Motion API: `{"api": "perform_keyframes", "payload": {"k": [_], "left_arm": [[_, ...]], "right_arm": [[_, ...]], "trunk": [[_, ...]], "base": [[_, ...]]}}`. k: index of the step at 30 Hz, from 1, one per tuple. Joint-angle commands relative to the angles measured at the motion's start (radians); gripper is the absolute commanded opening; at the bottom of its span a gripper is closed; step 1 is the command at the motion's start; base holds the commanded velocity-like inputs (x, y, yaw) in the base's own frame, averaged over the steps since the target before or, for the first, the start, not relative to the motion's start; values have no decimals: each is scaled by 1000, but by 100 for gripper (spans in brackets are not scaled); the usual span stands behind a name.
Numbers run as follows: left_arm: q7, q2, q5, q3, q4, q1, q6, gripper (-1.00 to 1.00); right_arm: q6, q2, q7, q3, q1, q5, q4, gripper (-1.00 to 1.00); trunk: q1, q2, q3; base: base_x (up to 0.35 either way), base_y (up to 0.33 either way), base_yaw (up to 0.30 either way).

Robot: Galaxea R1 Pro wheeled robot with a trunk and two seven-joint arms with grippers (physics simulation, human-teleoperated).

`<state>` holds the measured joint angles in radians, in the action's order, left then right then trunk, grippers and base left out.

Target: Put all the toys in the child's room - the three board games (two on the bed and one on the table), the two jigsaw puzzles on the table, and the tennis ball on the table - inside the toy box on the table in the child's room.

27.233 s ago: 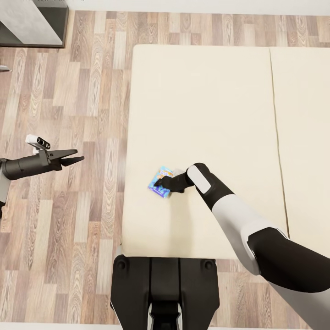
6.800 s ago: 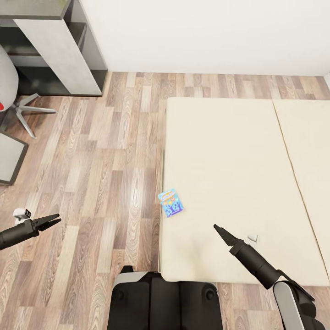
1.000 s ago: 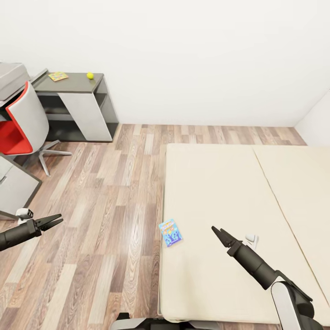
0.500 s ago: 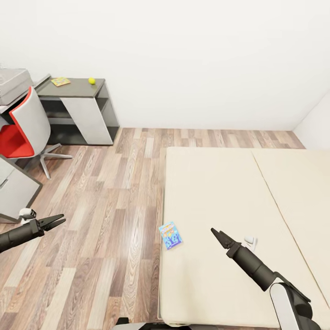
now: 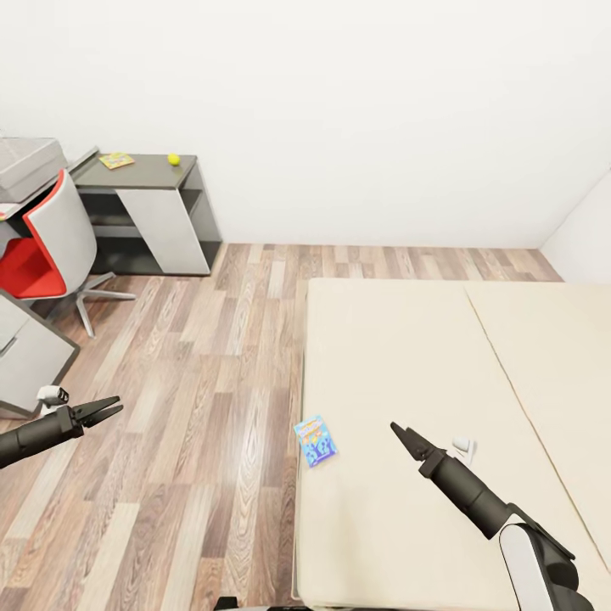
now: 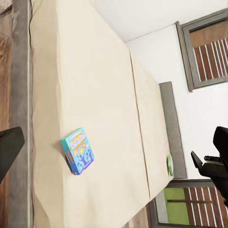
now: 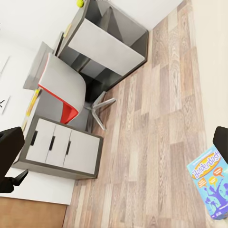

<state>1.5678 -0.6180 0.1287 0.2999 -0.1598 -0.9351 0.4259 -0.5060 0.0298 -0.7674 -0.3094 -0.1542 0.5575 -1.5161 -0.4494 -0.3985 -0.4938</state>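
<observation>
A small blue board game [image 5: 315,440] lies flat near the left edge of the cream bed [image 5: 407,356]; it also shows in the wrist views [image 6: 77,151] [image 7: 212,182]. My right gripper [image 5: 397,431] hovers over the bed, a hand's width right of the game, open and empty. My left gripper [image 5: 109,411] hangs open over the wooden floor, far left of the bed. At the back left, a yellow tennis ball [image 5: 173,159] and a jigsaw puzzle [image 5: 116,159] rest on the table [image 5: 148,172]. The light grey toy box [image 5: 30,157] stands further left on it.
A red and grey swivel chair [image 5: 47,246] stands in front of the table, with a white drawer unit [image 5: 25,356] at the left edge. Wooden floor [image 5: 221,356] separates bed and table. A thin green-edged item [image 6: 169,164] lies at the bed's far side.
The whole picture has slid as the camera moved, bringing the table and toy box further into view. Both arms and the blue game keep their places.
</observation>
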Motion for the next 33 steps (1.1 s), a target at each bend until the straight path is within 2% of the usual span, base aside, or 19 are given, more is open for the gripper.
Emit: {"api": "perform_keyframes", "payload": {"k": [1, 15, 22, 33], "left_arm": [[3, 0, 8, -8, 1, -1, 11, 100], [3, 0, 8, -8, 1, -1, 10, 100], [3, -1, 9, -8, 1, -1, 10, 100], [3, -1, 9, -8, 2, -1, 10, 100]], "right_arm": [[-8, 1, -2, -2, -1, 5, -1, 100], [-8, 1, -1, -2, -1, 5, -1, 100], [-8, 1, 41, -2, -1, 8, -1, 100], [-8, 8, 51, -2, -1, 8, -1, 100]], "trunk": [[-1, -2, 0], [-1, -2, 23], [-1, -2, 35], [-1, -2, 53]], "base": [[0, 0, 0], [0, 0, 0], [0, 0, 0], [0, 0, 0]]}}
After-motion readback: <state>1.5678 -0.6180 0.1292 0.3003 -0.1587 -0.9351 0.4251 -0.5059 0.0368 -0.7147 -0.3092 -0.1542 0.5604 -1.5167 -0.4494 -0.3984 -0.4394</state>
